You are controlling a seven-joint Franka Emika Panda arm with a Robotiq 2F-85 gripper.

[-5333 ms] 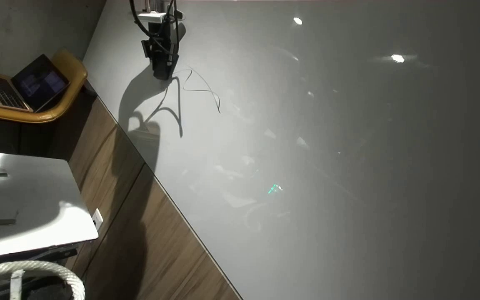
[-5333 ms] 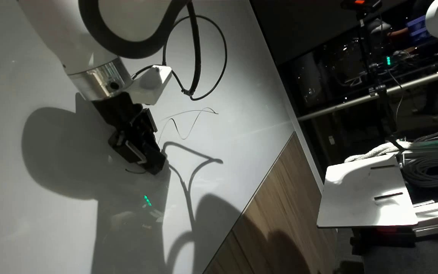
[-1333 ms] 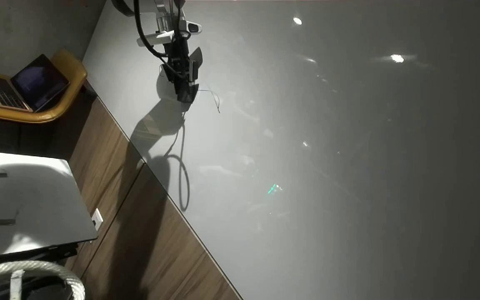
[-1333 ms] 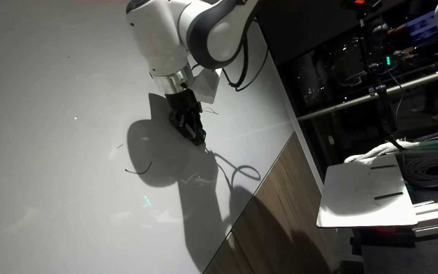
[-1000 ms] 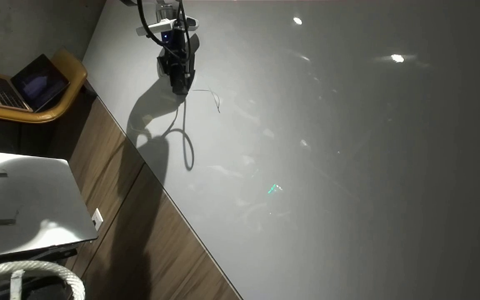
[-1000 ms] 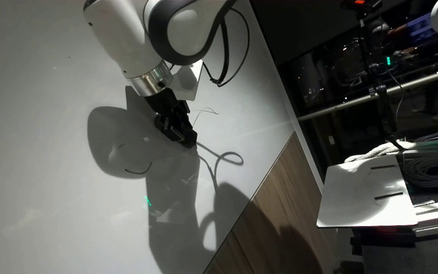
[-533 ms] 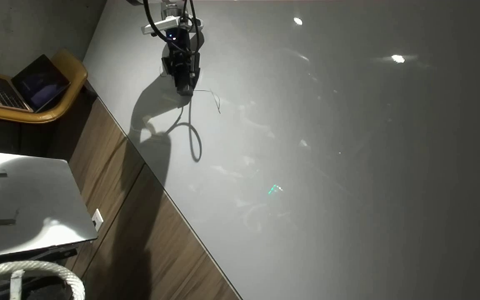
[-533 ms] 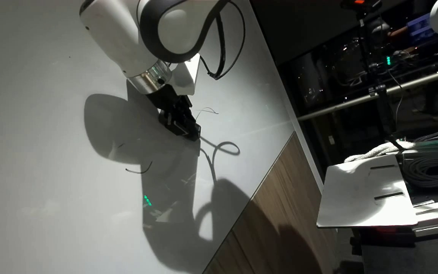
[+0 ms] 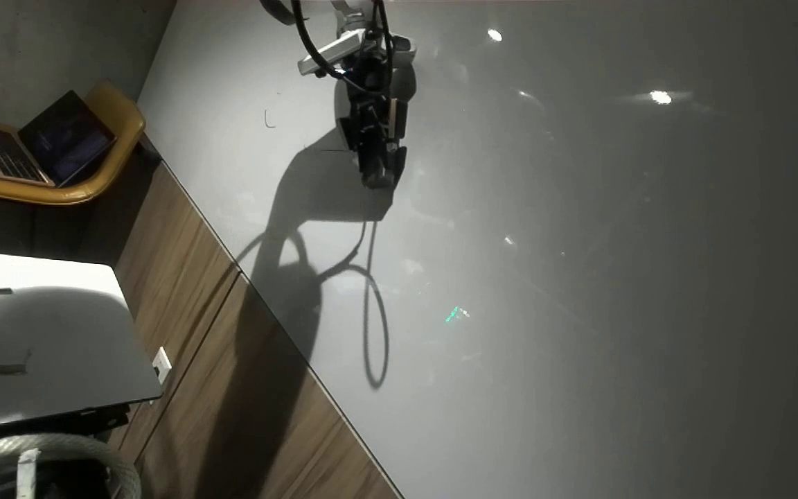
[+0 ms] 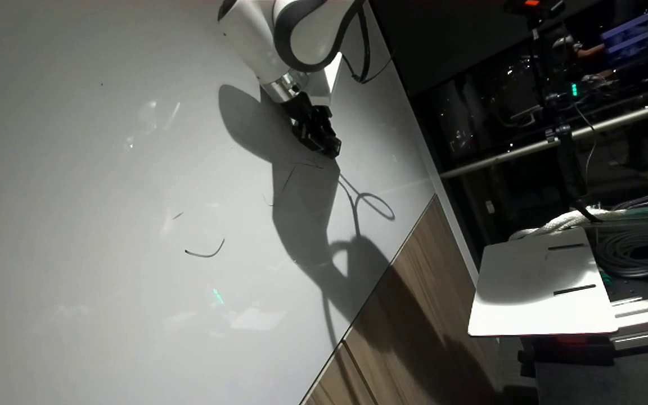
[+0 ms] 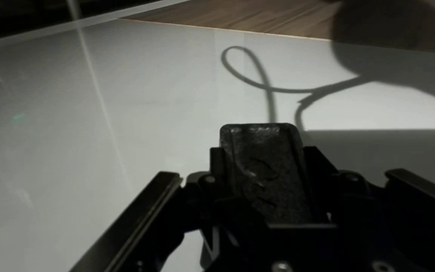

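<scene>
My gripper is shut on a dark block with rounded corners and a worn, scuffed face. In both exterior views the gripper hangs over a large glossy white surface, block end outward. The block's shadow falls slightly apart from it; whether they touch I cannot tell. In an exterior view several dark pen-like strokes lie on the surface: a curved line, a short dash and a thin line in the arm's shadow. A small hooked mark shows left of the gripper.
A wood-grain panel borders the white surface. Beyond it stand a grey-white platform, thick white rope and an open laptop on a yellow chair. A black cable loops beside the wrist.
The gripper has swung rightward in both exterior views, still holding the block, uncovering strokes on the left. Compared with the oldest frames, part of the thin wavy line is gone.
</scene>
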